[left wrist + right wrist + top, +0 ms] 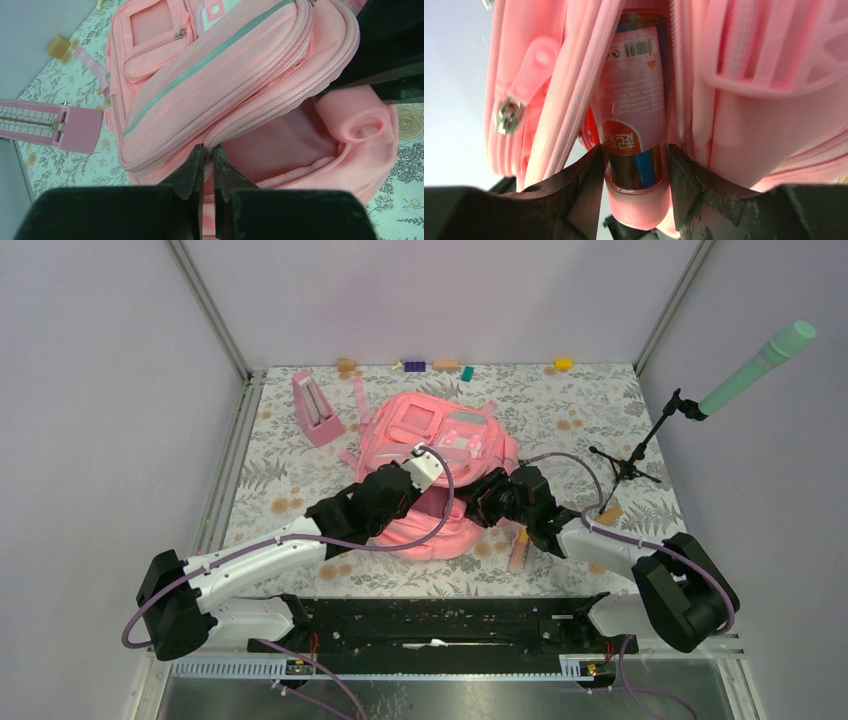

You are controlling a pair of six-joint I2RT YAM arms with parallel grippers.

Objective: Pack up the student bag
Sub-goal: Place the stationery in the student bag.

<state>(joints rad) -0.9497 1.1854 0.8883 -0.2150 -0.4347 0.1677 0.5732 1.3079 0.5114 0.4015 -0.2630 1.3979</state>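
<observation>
The pink student bag [432, 428] lies in the middle of the table with its main compartment open toward the arms. My left gripper [436, 458] is shut on the fabric edge by the zipper of that opening; in the left wrist view [209, 150] the bag [200, 75] fills the frame above it. My right gripper [490, 504] is shut on a clear cylindrical tube [634, 100] with a red-and-white label and a pink cap. In the right wrist view my gripper [635, 155] holds the tube between the bag's [774, 125] pink walls.
A small pink triangular stand [316, 408] stands left of the bag, also in the left wrist view [50, 125]. A microphone stand [640, 445] with a green microphone is at the right. Small coloured blocks [445, 365] line the back edge. A pink-orange stick [518, 548] lies by the right arm.
</observation>
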